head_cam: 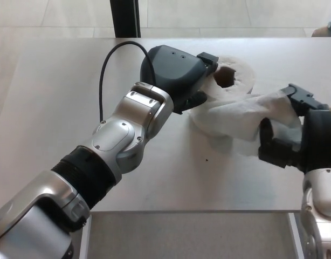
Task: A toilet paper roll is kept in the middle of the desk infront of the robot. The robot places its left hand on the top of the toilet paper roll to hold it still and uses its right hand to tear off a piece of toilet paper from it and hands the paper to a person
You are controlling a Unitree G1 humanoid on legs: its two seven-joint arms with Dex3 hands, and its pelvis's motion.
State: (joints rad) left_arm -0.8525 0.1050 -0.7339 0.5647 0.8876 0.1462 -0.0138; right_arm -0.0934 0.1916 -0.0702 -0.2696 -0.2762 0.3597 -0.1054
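Desk (pixel 57 97): pale grey surface filling most of the frame, near edge running across the lower part.
Toilet paper roll (pixel 235 75): upper right of centre on the desk, standing on end, brown core hole facing up, rim soft and crumpled.
Loose paper (pixel 238 116): white crinkled sheet trailing from the roll down toward the right edge of the frame, still joined to the roll, lower fold lying on the desk.
Left hand (pixel 179 73): upper centre, black shell pressed against the roll's left side and top, fingers reaching over the rim beside the core hole; resting on the roll rather than curled around it.
Left arm (pixel 119 140): silver and black, entering from lower left, slanting up to the centre; black cable (pixel 103 81) looping above the forearm.
Right hand (pixel 295 135): right edge, mid-height, black fingers closed, pinching the far end of the loose paper.
Background: tiled floor (pixel 63 13) beyond the desk, dark upright post (pixel 125 16) at top centre.
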